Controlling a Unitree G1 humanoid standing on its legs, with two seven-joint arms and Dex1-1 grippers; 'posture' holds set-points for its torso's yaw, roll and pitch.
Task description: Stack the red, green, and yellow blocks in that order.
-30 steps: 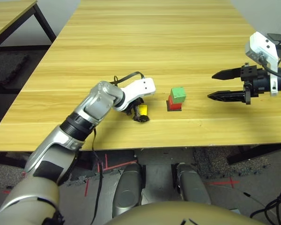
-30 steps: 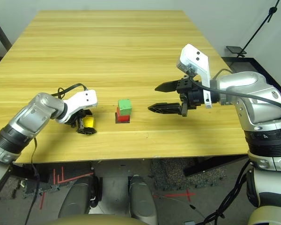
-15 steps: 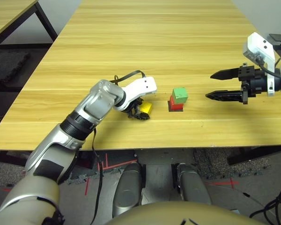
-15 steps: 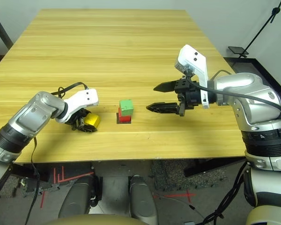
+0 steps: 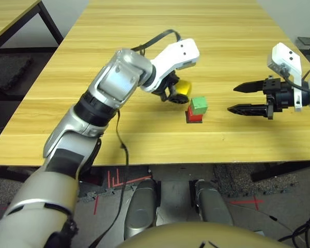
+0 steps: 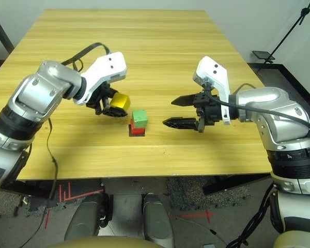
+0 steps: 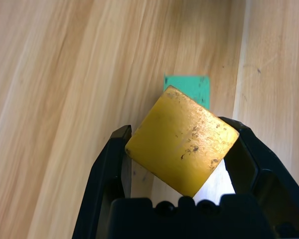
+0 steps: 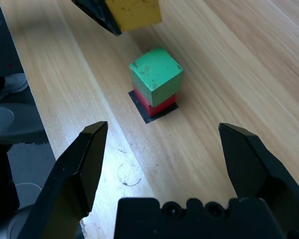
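Clearly our biggest risk sits in the stack itself: the green block [image 5: 198, 105] rests on the red block [image 5: 193, 115] slightly twisted and offset, so the landing face for the third cube is small and skewed. If we bring the yellow block [image 5: 182, 88] down off-centre, or press too hard, we judge the green one could slide and the pair could topple off the black patch [image 8: 154, 114] on the table [image 5: 144, 41].

Next, the grip. Our left gripper [image 7: 182, 149] pinches the yellow block with its fingers [image 7: 105, 169] on opposite sides, but the cube sits turned in the jaws, one corner pointing down toward the palm in the wrist view. Released like that, it may land on an edge, rock, and roll off.

A smaller worry is our right gripper [image 6: 171, 112]: it hangs spread wide and empty just right of the stack, tips pointing at it, near enough that a stray move could nudge the blocks.

As for position, the yellow block hangs in the air to the left of and a little beyond the stack, above the table and apart from the green top. In the left wrist view the green face peeks out past the yellow cube's far edge, so we are not yet centred over it.
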